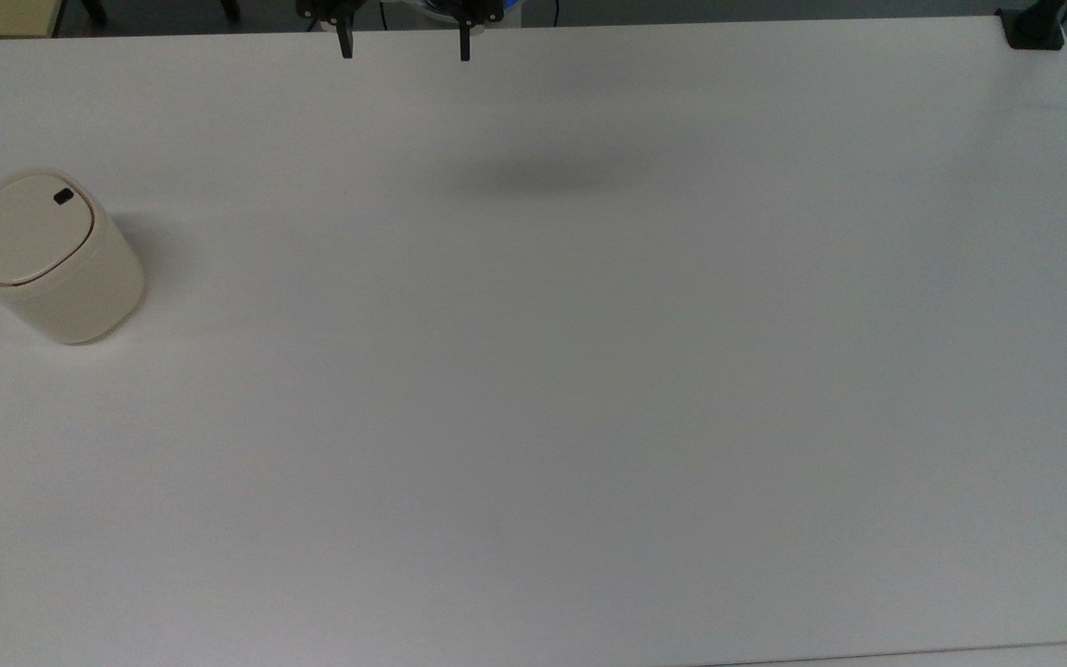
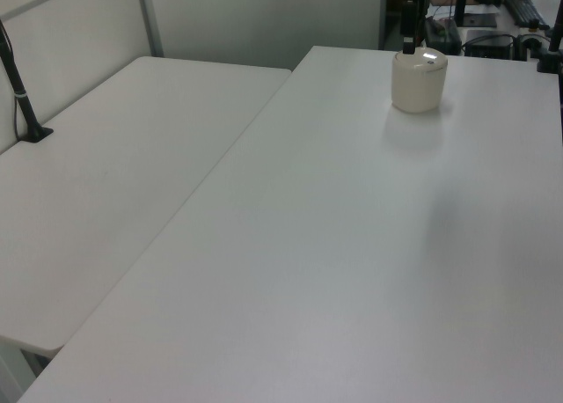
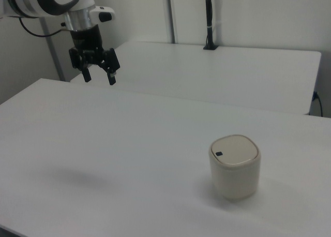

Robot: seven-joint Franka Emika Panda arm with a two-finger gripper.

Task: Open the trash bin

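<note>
One trash bin (image 1: 47, 257) with lid shut, one tool (image 1: 405, 42) spread above the table (image 1: 589, 371), well apart.

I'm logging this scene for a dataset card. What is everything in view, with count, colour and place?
trash bin: one, cream-beige, lid shut with a small black latch, standing upright near the top view's left edge of the table.
table: one, white, bearing the bin.
second table: one, white, behind the first in the right view.
black pole: one, standing on the second table's far edge in the right view.
black clamp: one, at the table's corner at the top view's upper right.
end effector: one, black fingers spread apart, on a white arm, held high above the table, far from the bin.
</note>
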